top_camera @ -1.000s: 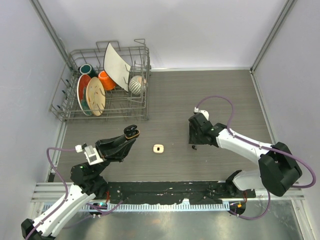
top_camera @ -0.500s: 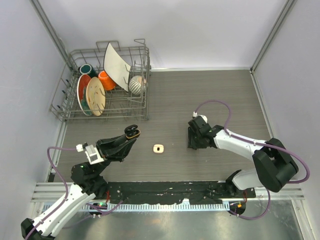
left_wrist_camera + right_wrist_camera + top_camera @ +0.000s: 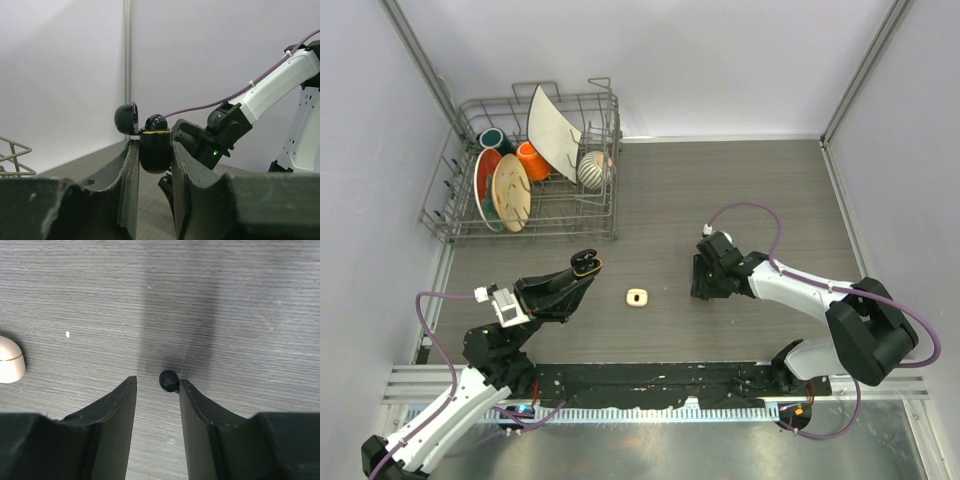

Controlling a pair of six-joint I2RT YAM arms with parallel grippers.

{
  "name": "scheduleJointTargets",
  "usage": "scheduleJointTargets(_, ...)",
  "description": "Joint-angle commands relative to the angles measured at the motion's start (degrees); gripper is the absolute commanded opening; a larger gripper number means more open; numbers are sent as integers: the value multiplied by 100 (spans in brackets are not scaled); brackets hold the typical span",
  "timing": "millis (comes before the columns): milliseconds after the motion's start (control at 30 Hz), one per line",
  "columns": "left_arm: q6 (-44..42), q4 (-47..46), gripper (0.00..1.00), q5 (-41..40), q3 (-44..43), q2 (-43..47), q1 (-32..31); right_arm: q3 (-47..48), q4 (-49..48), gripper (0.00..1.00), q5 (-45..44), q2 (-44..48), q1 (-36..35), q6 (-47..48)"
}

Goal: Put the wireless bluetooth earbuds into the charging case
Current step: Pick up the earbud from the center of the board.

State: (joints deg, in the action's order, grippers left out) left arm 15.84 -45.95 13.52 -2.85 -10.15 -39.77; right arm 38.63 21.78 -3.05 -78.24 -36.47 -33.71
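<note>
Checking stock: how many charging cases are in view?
2. A black case, lid open, is clamped in the left hand; a cream case lies on the table near its middle. None seems hidden.

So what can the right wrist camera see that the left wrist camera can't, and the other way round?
Right wrist only: a black earbud lying by a fingertip of the open right gripper, and a cream case at the left edge. Left wrist only: the left gripper clamped on a black charging case, lid open, with the right arm beyond. Both: the grey wood-grain table.
</note>
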Motion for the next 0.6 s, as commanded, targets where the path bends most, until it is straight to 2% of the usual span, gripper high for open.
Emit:
scheduleJointTargets(0, -89, -221, 0, 28, -66, -39, -22, 109, -192, 45, -20, 125, -106, -21)
scheduleJointTargets(233, -89, -212, 0, 28, -58, -22, -22, 329, -96, 40, -274, -42, -483, -109)
scheduleJointTargets(400, -63, -177, 0, 28, -58, 22, -13, 470, 116, 35, -749, -148, -1150, -328)
scheduleJointTargets(567, -37, -159, 0, 28, -49, 66, -22, 496, 256, 30, -1039, -306, -1521, -592)
